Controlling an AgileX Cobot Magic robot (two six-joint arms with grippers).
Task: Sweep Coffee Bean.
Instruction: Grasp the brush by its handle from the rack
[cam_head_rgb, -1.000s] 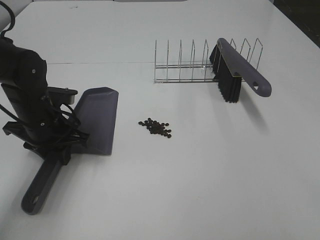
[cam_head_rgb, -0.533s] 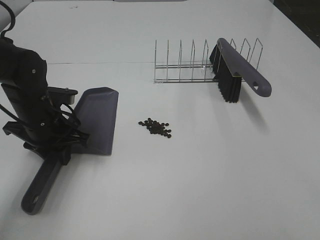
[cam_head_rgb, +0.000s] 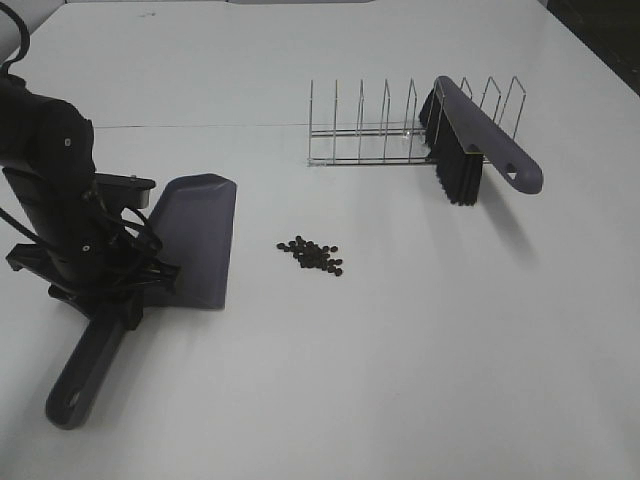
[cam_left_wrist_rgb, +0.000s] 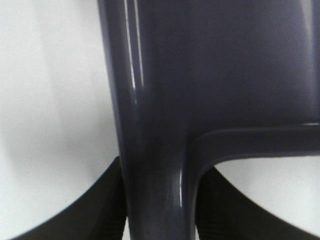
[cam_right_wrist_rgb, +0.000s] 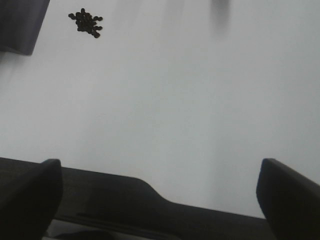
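Note:
Coffee beans (cam_head_rgb: 312, 256) lie in a small loose cluster on the white table, and they also show far off in the right wrist view (cam_right_wrist_rgb: 86, 23). Left of them rests a dark grey dustpan (cam_head_rgb: 198, 238), its mouth facing the beans. My left gripper (cam_head_rgb: 125, 290) is shut on the dustpan's handle (cam_left_wrist_rgb: 155, 125), with black fingers (cam_left_wrist_rgb: 100, 215) on both sides of it. A grey brush (cam_head_rgb: 478, 140) with black bristles leans against the wire rack at the back right. My right gripper (cam_right_wrist_rgb: 160, 172) is open, its fingers (cam_right_wrist_rgb: 287, 197) wide apart over bare table, and it is out of the high view.
A wire rack (cam_head_rgb: 385, 130) with several upright dividers stands behind the beans, holding up the brush. A corner of the dustpan (cam_right_wrist_rgb: 20, 22) shows in the right wrist view. The black left arm (cam_head_rgb: 50, 170) rises over the table's left side.

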